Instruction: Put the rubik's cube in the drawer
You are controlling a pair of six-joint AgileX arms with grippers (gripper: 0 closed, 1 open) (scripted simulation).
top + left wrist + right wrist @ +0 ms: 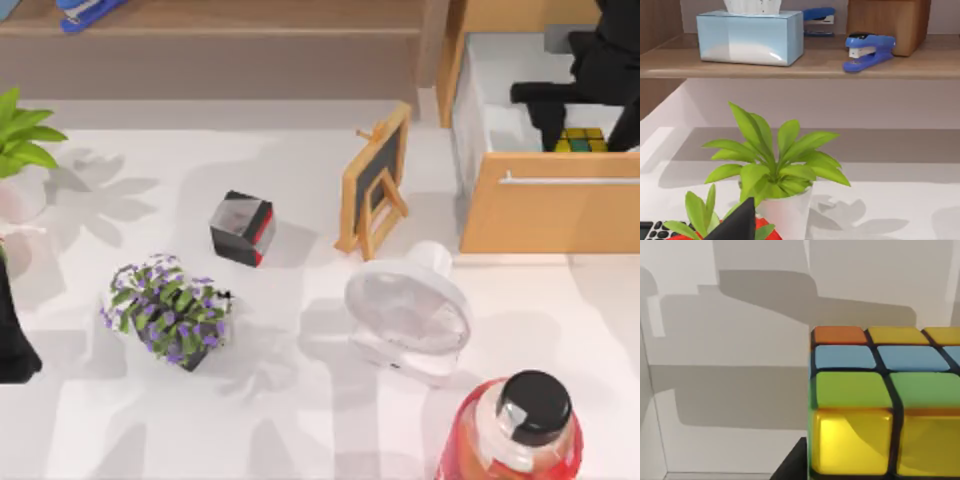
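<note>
The rubik's cube [583, 142], with yellow and green tiles on top, is inside the open light-wood drawer [560, 215] at the table's back right, just behind the front panel and its silver handle [570, 180]. My right gripper [580, 125] reaches down into the drawer, its dark fingers on either side of the cube, shut on it. Close up in the right wrist view, the cube [880, 405] shows orange, blue, green and yellow tiles against the drawer's white wall. My left arm [12, 330] is parked at the table's left edge.
A black cube with a red edge [242, 228], a small chalkboard easel [375, 180], a white fan [410, 312], a purple-flowered plant [168, 312] and a red bottle [515, 435] stand on the table. A green plant [775, 165] is at the left. A tissue box [750, 37] and a stapler [867, 50] rest on the shelf.
</note>
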